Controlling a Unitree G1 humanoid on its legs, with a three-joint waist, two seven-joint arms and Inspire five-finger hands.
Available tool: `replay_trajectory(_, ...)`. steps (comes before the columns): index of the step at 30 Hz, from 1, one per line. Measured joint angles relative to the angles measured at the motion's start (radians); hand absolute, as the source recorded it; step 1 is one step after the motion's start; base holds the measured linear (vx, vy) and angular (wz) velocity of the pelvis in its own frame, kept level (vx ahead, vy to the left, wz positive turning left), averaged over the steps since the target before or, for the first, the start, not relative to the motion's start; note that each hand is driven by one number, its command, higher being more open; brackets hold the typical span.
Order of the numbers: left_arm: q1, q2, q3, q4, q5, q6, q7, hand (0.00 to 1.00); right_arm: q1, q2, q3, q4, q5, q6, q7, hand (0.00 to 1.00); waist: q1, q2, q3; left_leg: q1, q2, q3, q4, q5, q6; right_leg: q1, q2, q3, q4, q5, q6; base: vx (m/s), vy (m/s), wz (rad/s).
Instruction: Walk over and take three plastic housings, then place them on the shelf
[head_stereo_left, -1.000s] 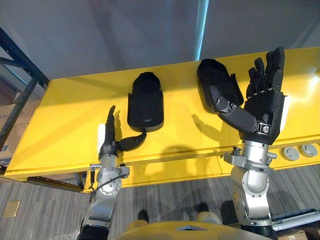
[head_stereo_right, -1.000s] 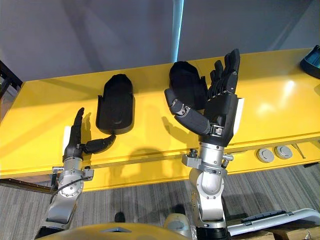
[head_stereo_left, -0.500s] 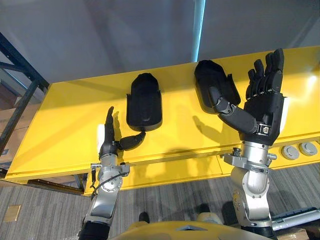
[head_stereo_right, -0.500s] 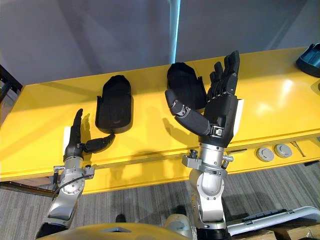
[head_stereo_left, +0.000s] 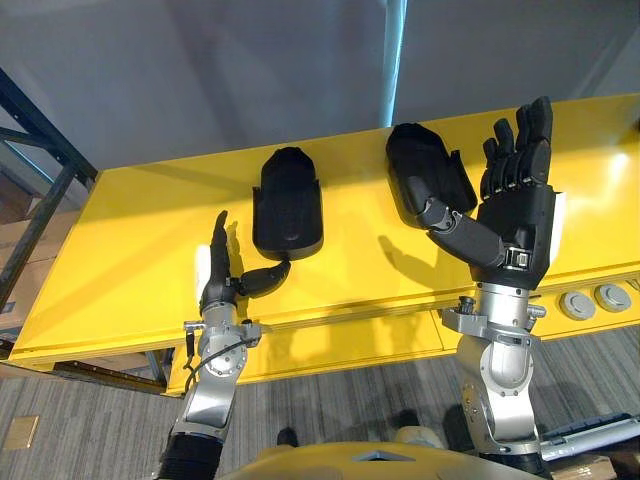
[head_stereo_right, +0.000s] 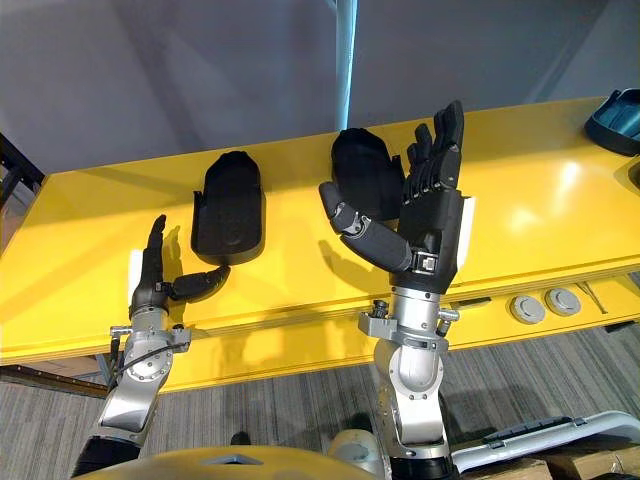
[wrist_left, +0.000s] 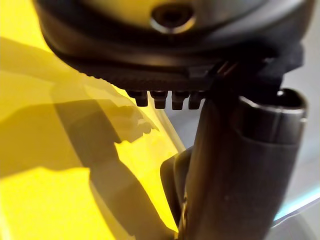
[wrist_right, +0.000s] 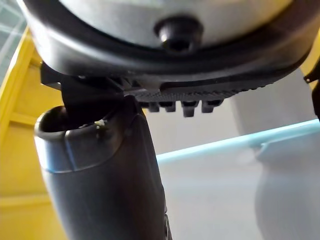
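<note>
Two black plastic housings lie on the yellow table (head_stereo_left: 120, 260). The left housing (head_stereo_left: 288, 204) sits just beyond my left hand (head_stereo_left: 218, 275), which is open with straight fingers and its thumb reaching toward the housing's near end. The right housing (head_stereo_left: 428, 173) lies behind my right hand (head_stereo_left: 515, 205), which is raised above the table, open, fingers spread and thumb out. Part of the right housing is hidden by that thumb. A third dark housing (head_stereo_right: 614, 105) shows at the table's far right edge. In the left wrist view the thumb (wrist_left: 240, 170) stands before the yellow surface.
A grey wall runs behind the table, with a pale blue vertical strip (head_stereo_left: 396, 55). A dark metal rack frame (head_stereo_left: 35, 150) stands at the left. Two round grey fittings (head_stereo_left: 596, 298) sit on the table's front face at the right. Grey carpet lies below.
My right hand has shifted slightly left over the table. The camera has moved a little, so the whole scene sits slightly different. The left hand holds its pose.
</note>
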Motion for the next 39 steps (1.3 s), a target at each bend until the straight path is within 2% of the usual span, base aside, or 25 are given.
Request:
replay_trajectory(4, 0.003, 0.001, 0.0, -0.024, 0.0, -0.018, -0.024, 1.0, 0.0, 0.0, 0.0, -0.022, 0.0, 0.0, 0.0, 1.0, 0.002, 0.0, 0.0, 0.0, 0.0, 0.0, 0.002, 0.0, 0.0, 0.0, -0.001, -0.001, 0.0, 0.0, 0.0, 0.0, 0.0, 0.0)
replay_trajectory(8, 0.047, 0.003, 0.0, -0.174, -0.013, -0.059, -0.075, 1.0, 0.0, 0.001, 0.0, -0.045, -0.001, 0.0, -0.001, 1.0, 0.002, 0.0, -0.001, 0.0, 0.0, -0.006, 0.003, 0.0, 0.0, 0.005, -0.002, -0.008, -0.001, 0.0, 0.0, 0.0, 0.0, 0.04)
replay_trajectory(9, 0.068, 0.005, -0.001, -0.247, -0.037, -0.097, -0.098, 1.0, 0.0, 0.002, 0.0, -0.046, -0.001, 0.0, -0.004, 1.0, 0.004, 0.001, -0.002, 0.001, 0.0, -0.012, 0.003, 0.0, 0.0, 0.011, -0.002, -0.013, -0.003, 0.0, 0.0, 0.0, 0.0, 0.09)
replay_trajectory(13, 0.11, 0.006, 0.002, -0.394, -0.069, -0.185, -0.136, 1.0, 0.007, 0.01, 0.002, -0.053, -0.001, 0.0, -0.025, 1.0, 0.024, 0.012, -0.024, 0.001, 0.0, -0.025, 0.002, 0.0, 0.0, 0.025, -0.003, -0.029, -0.015, 0.0, 0.001, 0.0, -0.001, 0.1)
replay_trajectory(16, 0.176, 0.004, 0.035, -0.512, -0.185, -0.258, -0.207, 1.0, 0.016, 0.018, 0.002, -0.083, -0.004, 0.0, -0.047, 1.0, 0.033, 0.018, -0.034, 0.0, 0.001, -0.044, 0.002, 0.0, 0.0, 0.039, -0.003, -0.049, -0.021, -0.001, 0.001, 0.01, -0.007, 0.19)
replay_trajectory(19, 0.214, 0.002, 0.075, -0.565, -0.252, -0.306, -0.254, 1.0, 0.016, 0.02, 0.002, -0.098, -0.005, 0.0, -0.068, 1.0, 0.042, 0.019, -0.04, -0.004, 0.0, -0.062, 0.002, 0.001, 0.001, 0.048, -0.005, -0.069, -0.024, -0.003, -0.001, 0.0, -0.003, 0.18)
replay_trajectory(21, 0.22, -0.004, 0.11, -0.587, -0.327, -0.33, -0.278, 1.0, 0.015, 0.028, 0.0, -0.101, -0.015, 0.001, -0.092, 1.0, 0.056, 0.016, -0.045, -0.013, 0.001, -0.076, 0.002, 0.006, 0.001, 0.049, -0.005, -0.082, -0.027, -0.003, -0.001, -0.02, -0.007, 0.17)
replay_trajectory(25, 0.252, -0.034, 0.167, -0.599, -0.486, -0.381, -0.312, 1.0, 0.015, 0.048, -0.001, -0.1, -0.02, 0.02, -0.112, 1.0, 0.063, 0.001, -0.058, -0.029, 0.0, -0.098, 0.002, 0.012, 0.001, 0.052, -0.005, -0.103, -0.033, -0.003, -0.001, -0.01, -0.006, 0.17)
replay_trajectory(27, 0.252, -0.053, 0.182, -0.599, -0.571, -0.386, -0.326, 1.0, 0.015, 0.046, -0.002, -0.098, -0.02, 0.059, -0.09, 1.0, 0.065, -0.01, -0.064, -0.029, 0.0, -0.1, 0.002, 0.013, 0.001, 0.052, -0.005, -0.105, -0.033, -0.003, -0.002, 0.0, 0.0, 0.0)
replay_trajectory(29, 0.252, -0.067, 0.199, -0.599, -0.59, -0.386, -0.34, 1.0, 0.015, 0.035, -0.009, -0.091, -0.024, 0.128, -0.073, 1.0, 0.064, -0.022, -0.07, -0.029, 0.0, -0.101, 0.002, 0.013, 0.0, 0.053, -0.005, -0.105, -0.034, -0.003, -0.002, 0.0, 0.0, 0.0)
replay_trajectory(30, 0.252, -0.065, 0.204, -0.599, -0.588, -0.386, -0.36, 1.0, 0.016, 0.014, -0.031, -0.064, -0.025, 0.197, -0.057, 1.0, 0.062, -0.034, -0.075, -0.029, 0.0, -0.1, 0.0, 0.013, 0.0, 0.052, -0.005, -0.103, -0.034, -0.003, -0.002, 0.0, 0.0, 0.0)
replay_trajectory(31, 0.252, -0.065, 0.204, -0.599, -0.588, -0.385, -0.362, 1.0, 0.017, 0.009, -0.034, -0.06, -0.024, 0.207, -0.057, 1.0, 0.061, -0.036, -0.075, -0.029, 0.0, -0.099, 0.0, 0.013, 0.0, 0.052, -0.005, -0.102, -0.034, -0.003, -0.002, -0.02, 0.001, -0.07)
replay_trajectory(32, 0.252, -0.063, 0.206, -0.599, -0.597, -0.385, -0.371, 1.0, 0.023, -0.008, -0.055, -0.04, -0.024, 0.243, -0.056, 1.0, 0.058, -0.042, -0.075, -0.026, 0.001, -0.091, 0.0, 0.013, 0.0, 0.049, -0.004, -0.095, -0.035, -0.003, -0.003, -0.01, 0.002, -0.11)
replay_trajectory(36, 0.252, -0.064, 0.198, -0.597, -0.671, -0.384, -0.402, 1.0, 0.09, -0.002, -0.179, -0.032, -0.024, 0.3, -0.062, 1.0, 0.045, -0.044, -0.073, 0.011, 0.013, -0.017, 0.003, 0.002, -0.013, 0.037, 0.012, -0.024, -0.035, 0.006, -0.007, 0.01, 0.003, -0.52)
replay_trajectory(39, 0.246, -0.063, 0.16, -0.591, -0.729, -0.384, -0.412, 1.0, 0.148, 0.004, -0.289, -0.034, -0.025, 0.303, -0.062, 1.0, -0.011, -0.051, -0.066, 0.062, 0.033, 0.074, 0.003, -0.02, -0.026, 0.029, 0.039, 0.057, -0.036, 0.016, -0.015, 0.01, 0.002, -0.81)
